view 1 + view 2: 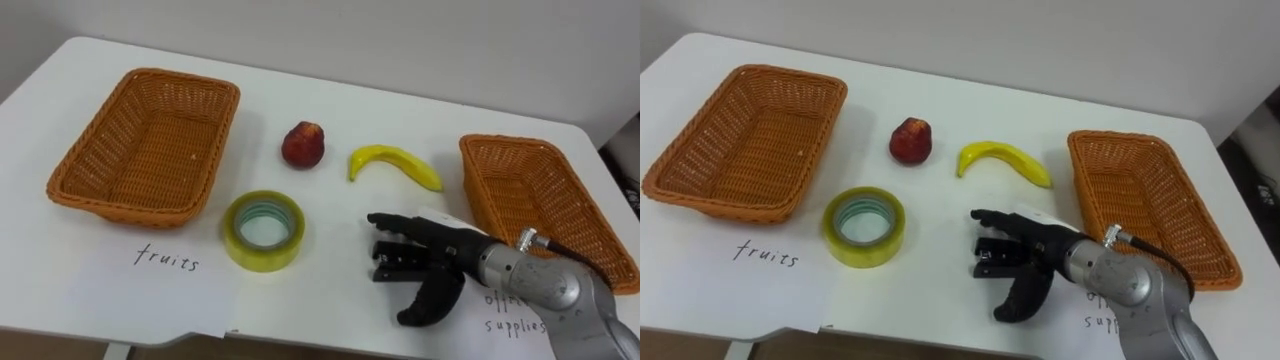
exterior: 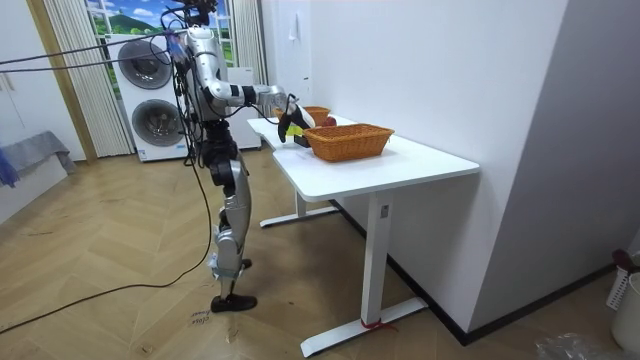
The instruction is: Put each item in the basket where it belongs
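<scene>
The tape roll (image 1: 263, 231), a yellowish ring with a green core, lies flat on the white table (image 1: 325, 305) near its front edge. Behind the roll and slightly to its right sits a red fruit (image 1: 303, 145), well apart from it. Further right of the roll, level with the fruit, lies a banana (image 1: 395, 163) with its curve arching away from the robot. To the roll's left, just beside it, stands an empty wicker basket (image 1: 150, 140). A sheet of paper (image 1: 165, 270) with a handwritten fruit label lies in front of that basket and reaches the roll's left side. Far to the roll's right stands a second empty wicker basket (image 1: 530, 190), with another handwritten sheet (image 1: 512, 318) before it.

The robot's right hand (image 1: 425, 250) hovers between the roll and this second basket, in front of the banana. Its fingers are stretched out toward the roll, thumb hanging down, holding nothing.
</scene>
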